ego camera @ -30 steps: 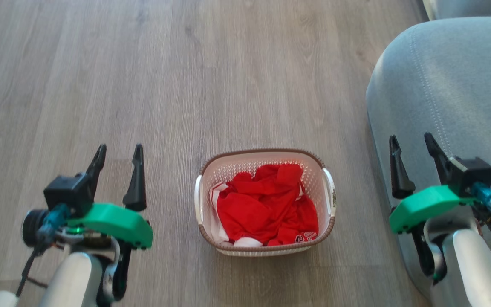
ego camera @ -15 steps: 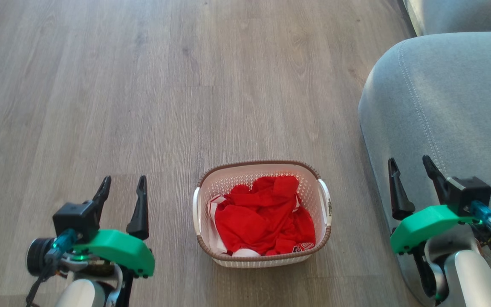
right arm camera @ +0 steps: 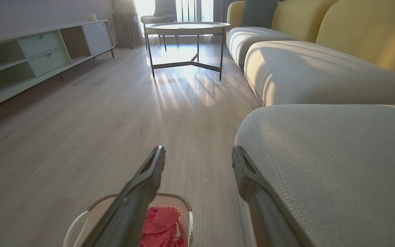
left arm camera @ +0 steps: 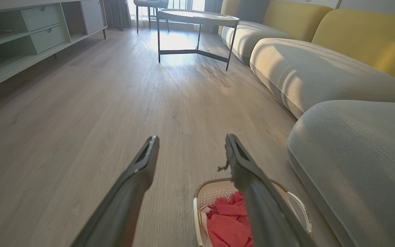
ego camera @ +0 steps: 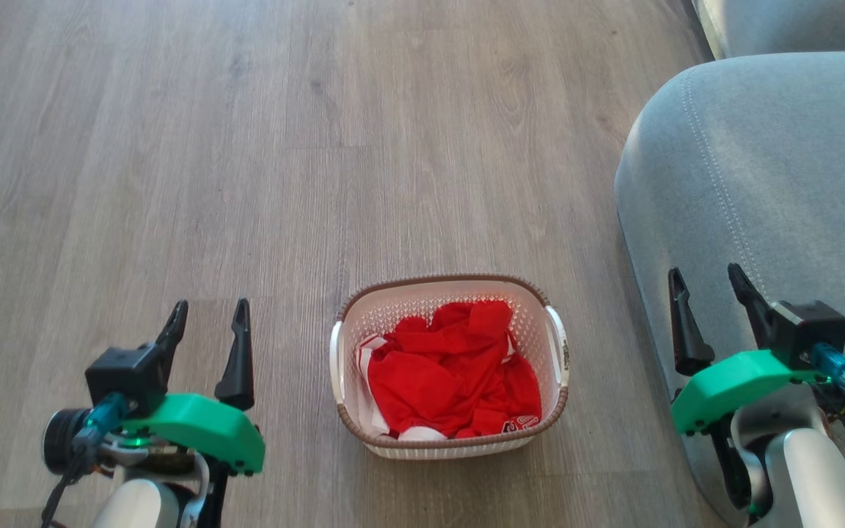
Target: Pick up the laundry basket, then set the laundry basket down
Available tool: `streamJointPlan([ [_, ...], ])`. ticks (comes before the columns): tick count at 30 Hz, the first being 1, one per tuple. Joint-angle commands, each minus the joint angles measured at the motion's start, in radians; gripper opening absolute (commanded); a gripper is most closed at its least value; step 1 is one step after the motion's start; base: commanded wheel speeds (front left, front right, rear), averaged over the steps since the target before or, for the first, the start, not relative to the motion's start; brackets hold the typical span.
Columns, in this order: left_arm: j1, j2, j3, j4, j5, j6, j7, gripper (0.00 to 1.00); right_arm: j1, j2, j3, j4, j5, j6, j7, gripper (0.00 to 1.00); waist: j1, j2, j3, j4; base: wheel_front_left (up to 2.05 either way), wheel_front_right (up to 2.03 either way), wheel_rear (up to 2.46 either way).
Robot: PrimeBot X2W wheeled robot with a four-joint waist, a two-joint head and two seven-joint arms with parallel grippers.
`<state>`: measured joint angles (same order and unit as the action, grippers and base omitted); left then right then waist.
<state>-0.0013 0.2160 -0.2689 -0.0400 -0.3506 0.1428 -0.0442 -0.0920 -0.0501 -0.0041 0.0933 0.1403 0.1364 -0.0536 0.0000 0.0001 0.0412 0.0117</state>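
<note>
One laundry basket — seemingly wood floor.

head: down on floor | wrists: low, facing forward | shared: laundry basket

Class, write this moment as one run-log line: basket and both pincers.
stage: pre-grasp | laundry basket: on floor, untouched | left pincer: open, left of basket | right pincer: open, right of basket, by sofa

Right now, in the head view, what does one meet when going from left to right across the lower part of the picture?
left gripper → laundry basket → right gripper
</note>
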Motion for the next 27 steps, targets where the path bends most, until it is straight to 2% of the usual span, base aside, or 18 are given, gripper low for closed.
streamJointPlan([
  [1,-0.041,0.025,0.044,-0.034,-0.005,0.01,-0.006,1.0,-0.012,0.0,0.018,-0.04,-0.002,-0.006,-0.002,1.0,0.0,-0.0001,0.0,0.0,0.0,0.0,0.0],
  [12,-0.042,0.033,0.038,-0.033,-0.001,0.017,-0.012,1.0,-0.012,0.0,0.016,-0.042,0.001,-0.006,-0.003,1.0,0.0,-0.0001,0.002,0.0,0.0,0.0,0.0],
  [13,0.0,0.007,-0.001,0.0,-0.004,0.01,-0.002,0.0,0.0,0.0,-0.001,-0.001,0.001,0.0,0.0,0.0,0.0,-0.0001,0.002,-0.001,0.0,0.0,0.0],
  [27,-0.005,-0.01,0.026,0.041,-0.138,-0.017,0.009,0.0,0.0,-0.001,-0.007,0.031,0.153,0.0,0.014,0.0,0.0,-0.0001,-0.002,-0.002,0.0,0.0,0.0],
])
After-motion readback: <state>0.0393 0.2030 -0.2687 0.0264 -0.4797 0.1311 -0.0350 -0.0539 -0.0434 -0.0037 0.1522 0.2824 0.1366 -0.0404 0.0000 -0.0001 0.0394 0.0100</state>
